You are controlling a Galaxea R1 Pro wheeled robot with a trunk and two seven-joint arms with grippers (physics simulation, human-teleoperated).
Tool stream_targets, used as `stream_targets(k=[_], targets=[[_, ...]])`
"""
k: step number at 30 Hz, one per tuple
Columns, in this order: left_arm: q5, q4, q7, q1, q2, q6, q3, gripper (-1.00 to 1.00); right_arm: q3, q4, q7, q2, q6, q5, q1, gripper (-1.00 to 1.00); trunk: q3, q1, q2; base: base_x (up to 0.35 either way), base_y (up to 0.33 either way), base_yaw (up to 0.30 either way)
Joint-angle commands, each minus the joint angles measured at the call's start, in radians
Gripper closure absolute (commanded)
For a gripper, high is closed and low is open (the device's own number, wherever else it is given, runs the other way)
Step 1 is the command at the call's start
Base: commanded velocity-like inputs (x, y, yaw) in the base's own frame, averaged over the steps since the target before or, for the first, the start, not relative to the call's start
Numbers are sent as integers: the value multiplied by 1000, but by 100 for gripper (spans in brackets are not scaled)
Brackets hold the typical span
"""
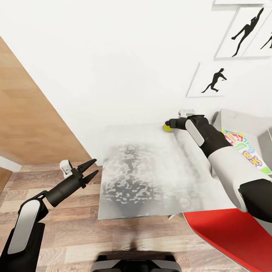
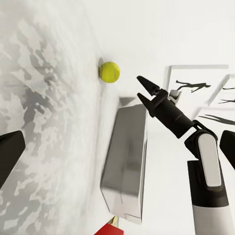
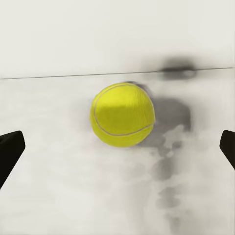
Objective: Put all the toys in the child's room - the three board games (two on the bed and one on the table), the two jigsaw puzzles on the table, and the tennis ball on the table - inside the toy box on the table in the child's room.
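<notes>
The tennis ball (image 1: 167, 127) lies on the pale grey table (image 1: 143, 170), at its far edge by the wall. My right gripper (image 1: 170, 123) hovers right at the ball, open. In the right wrist view the ball (image 3: 122, 115) sits ahead of and between the spread fingers (image 3: 10, 152), untouched. The toy box (image 1: 241, 120) stands at the table's right end, with a colourful board game (image 1: 245, 149) lying in it. My left gripper (image 1: 91, 169) hangs open over the floor, left of the table. From the left wrist view I see the ball (image 2: 109, 72), the right gripper (image 2: 143, 89) and the toy box (image 2: 127, 161).
Framed silhouette pictures (image 1: 211, 81) hang on the white wall behind the table. A red object (image 1: 230, 234) sits low at the near right, below the table's edge. Wooden floor (image 1: 68, 226) lies to the left, and a brown panel (image 1: 30, 124) rises at far left.
</notes>
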Motion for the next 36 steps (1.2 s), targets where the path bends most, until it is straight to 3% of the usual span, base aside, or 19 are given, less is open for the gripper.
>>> stream_targets(k=[1,36], targets=[[-8,0,-8,-1,0,5,2,-100,6,-2,-9,-1,2,-10,-1,-100,-1,1,-2,0,0,0],[-8,0,-9,-1,1,6,4,-100,7,-4,-9,-2,-22,-10,-19,-100,-19,1,-2,2,0,0]])
